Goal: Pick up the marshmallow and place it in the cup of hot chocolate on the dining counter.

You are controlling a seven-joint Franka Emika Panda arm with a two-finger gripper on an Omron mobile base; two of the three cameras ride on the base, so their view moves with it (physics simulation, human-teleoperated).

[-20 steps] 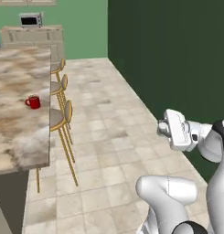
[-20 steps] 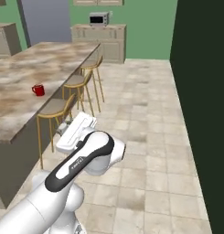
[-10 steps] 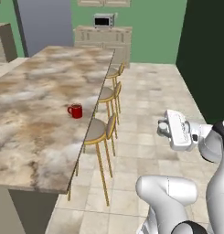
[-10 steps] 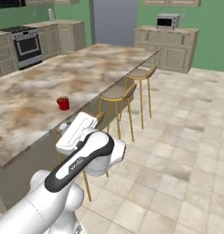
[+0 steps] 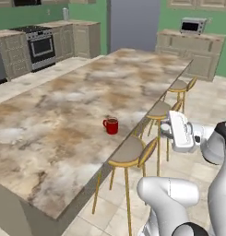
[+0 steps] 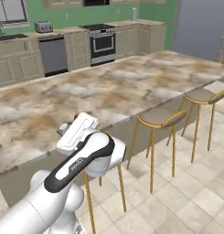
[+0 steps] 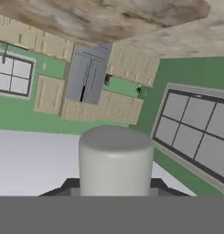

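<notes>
The two-finger gripper [image 7: 114, 194] was clamped on the tiny white, squat cylindrical marshmallow [image 7: 115, 161], whose body stood up between the dark finger tips in the hand view. In the left base view the white hand [image 5: 179, 131] hung in open air over the tiled floor, beyond the long edge of the large rectangular dining counter with the beige-brown marbled stone top [image 5: 63, 115]. The small red cup of hot chocolate with a handle [image 5: 110, 125] stood on that top to the hand's left, near the counter edge and well apart from the hand. A gold-legged stool with a round grey seat [image 5: 130, 154] stood below and between the hand and the cup, tucked against the counter edge; two further stools [image 5: 161, 110] lined the same edge farther away. In the right base view the hand [image 6: 77, 132] overlapped the near counter edge [image 6: 131, 116].
</notes>
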